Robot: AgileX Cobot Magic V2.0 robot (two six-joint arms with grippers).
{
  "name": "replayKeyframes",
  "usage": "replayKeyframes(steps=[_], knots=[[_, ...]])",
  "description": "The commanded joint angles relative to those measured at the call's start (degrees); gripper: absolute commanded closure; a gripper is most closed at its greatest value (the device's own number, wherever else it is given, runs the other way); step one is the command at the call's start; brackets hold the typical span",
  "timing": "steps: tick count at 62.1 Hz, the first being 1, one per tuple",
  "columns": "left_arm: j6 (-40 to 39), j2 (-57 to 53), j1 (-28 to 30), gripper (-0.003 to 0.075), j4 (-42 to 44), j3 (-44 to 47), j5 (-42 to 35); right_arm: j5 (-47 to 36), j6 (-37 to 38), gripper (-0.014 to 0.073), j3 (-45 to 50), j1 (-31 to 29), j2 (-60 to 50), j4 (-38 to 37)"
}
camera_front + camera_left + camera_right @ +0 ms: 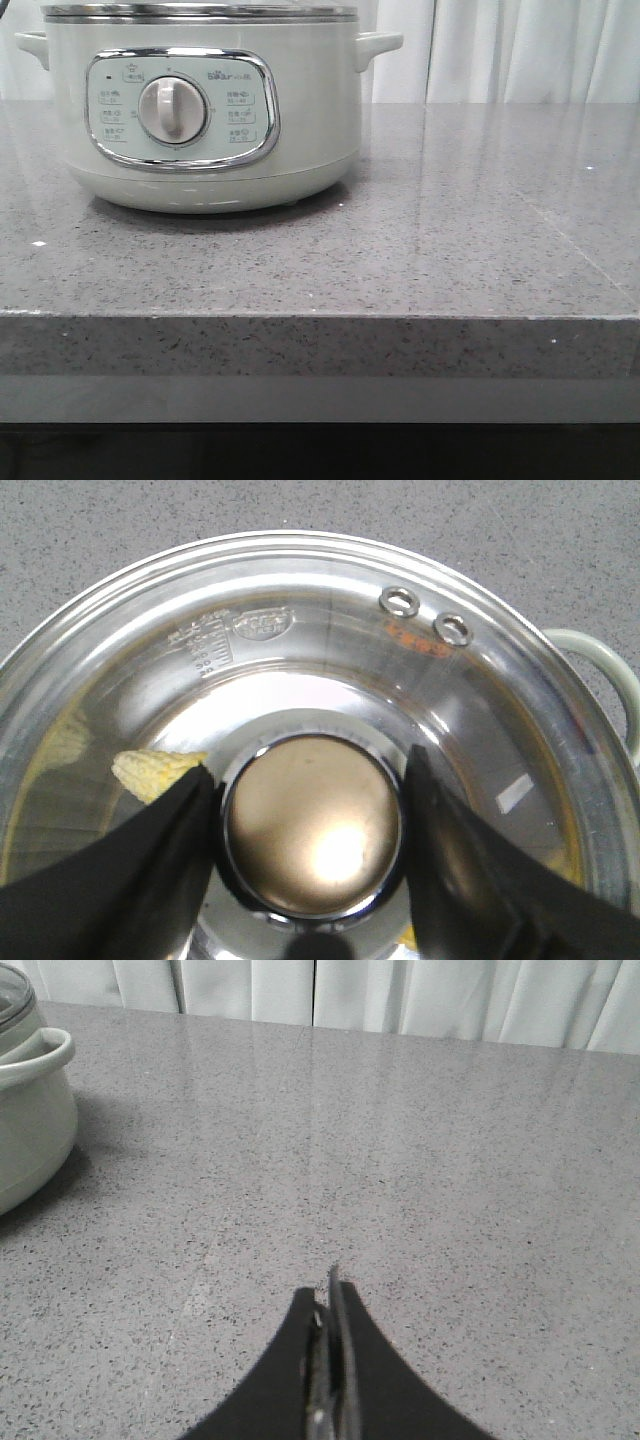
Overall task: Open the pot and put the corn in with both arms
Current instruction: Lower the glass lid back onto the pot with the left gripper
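A: Where is your left end effector (312, 825) sitting?
B: Its fingers are spreading open around the lid knob (312, 825) of the pot (205, 105) on the worktop (450, 230).
A: And the corn (155, 772)?
B: It's lying under the glass lid. Your right end effector (331, 1360) is hanging pressed closed, empty.

- Grey speckled stone countertop (450, 230), polished, catching soft pale reflections toward its far edge.
- Thick front edge, same speckled stone, with a lighter grey band (320, 398) beneath and darkness under that.
- White pleated curtains (530, 50) hanging along the far edge, closed across the whole backdrop.
- Diffuse, even light; faint sheen streaks on the right half.
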Motion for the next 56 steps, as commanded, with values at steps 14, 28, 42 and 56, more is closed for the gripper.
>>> replayKeyframes(steps=[14,28,42,56], knots=[[0.4,-4.7,-0.1,0.0091,-0.7,-2.6,-5.3,-4.9,-0.4,0.0657,-1.5,-0.5,0.1,0.0],[0.6,-9.2,-0.1,0.0121,2.3,-3.1,-4.6,-4.8,-0.4,0.0657,-1.5,-0.5,0.1,0.0],[0.4,-14.0,-0.1,0.0517,3.0,-0.5,-2.4,-4.8,-0.4,0.0657,-1.5,-0.5,0.1,0.0],[0.4,-20.7,-0.1,0.0739,3.0,9.1,-6.1,-4.8,-0.4,0.0657,-1.5,-0.5,0.1,0.0]])
